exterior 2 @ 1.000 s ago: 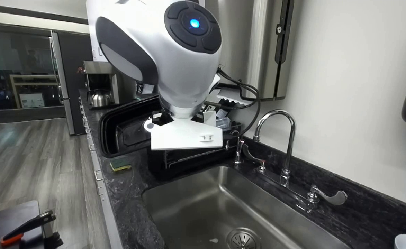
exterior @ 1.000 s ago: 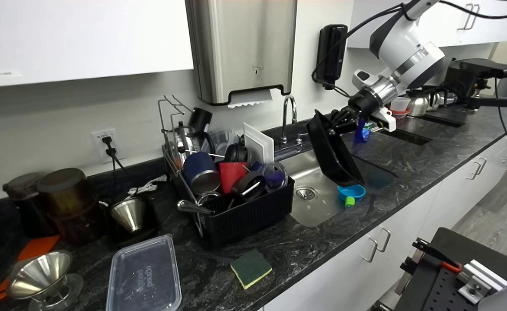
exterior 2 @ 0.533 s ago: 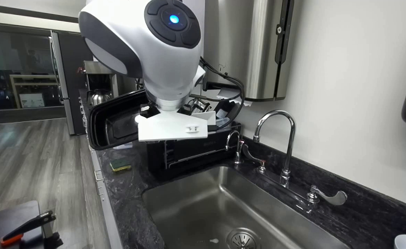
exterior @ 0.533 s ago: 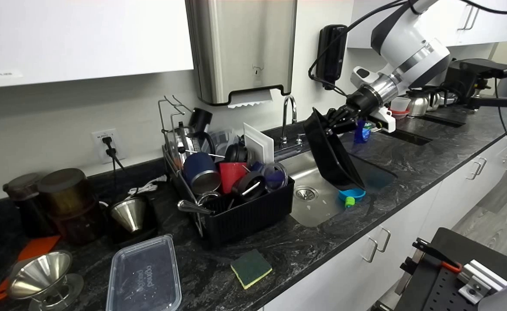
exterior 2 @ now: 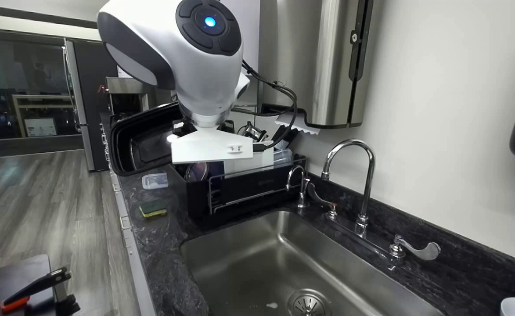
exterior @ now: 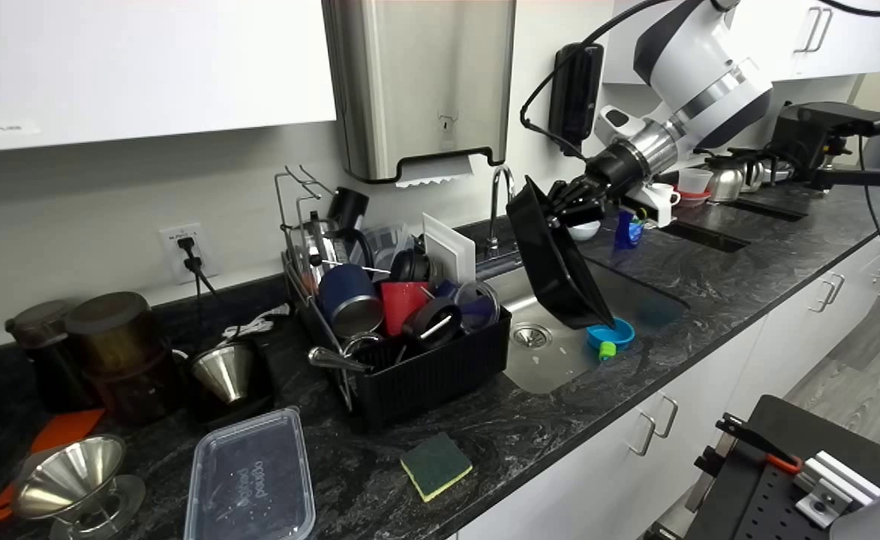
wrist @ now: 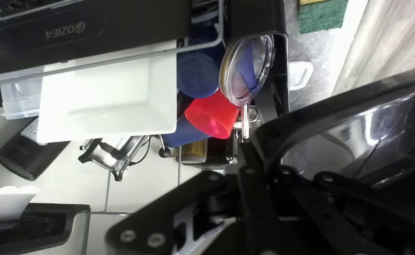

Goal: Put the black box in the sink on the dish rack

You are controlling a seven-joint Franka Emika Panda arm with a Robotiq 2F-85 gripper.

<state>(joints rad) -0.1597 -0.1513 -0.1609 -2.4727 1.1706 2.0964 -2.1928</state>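
Stretching along a pale wall [exterior: 94, 202], one dark marbled worktop [exterior: 357, 480] runs into the distance. One white robot arm [exterior: 698, 82] reaches in over it. One steel paper towel dispenser [exterior: 440, 82] is fixed to the wall. One rectangular steel sink [exterior 2: 239, 259] is set into the worktop, with two chrome taps [exterior 2: 368, 188] at its back, one tall and one short. Beside the sink stands one dish rack [exterior: 440, 382], a black tub with a wire frame, well filled.

The one black box [exterior: 560, 270], shallow and rectangular with rounded corners, is up in the air, apart from the rack; in an exterior view it shows against the sink. Its long axis slants: the held end is higher and nearer the wall, the free end lower and toward the worktop's front edge. Its hollow side faces the arm, its base the rack.

One gripper [exterior: 556, 208] pinches the box's rim near the higher end, jaws closed together on the thin edge.

On the worktop are one clear container [exterior: 248, 480] lying flat, two dark lidded jars [exterior: 121, 352] and two metal funnels [exterior: 72, 480]. In the rack are at least one square white plate [exterior: 451, 251], at least one blue mug [exterior: 349, 289] and one red cup [exterior: 403, 304]; the rest overlap too much to count. One small blue bowl [exterior: 616, 334] shows by the sink's front edge. One green-and-yellow sponge [exterior: 438, 465] lies flat near the rack.
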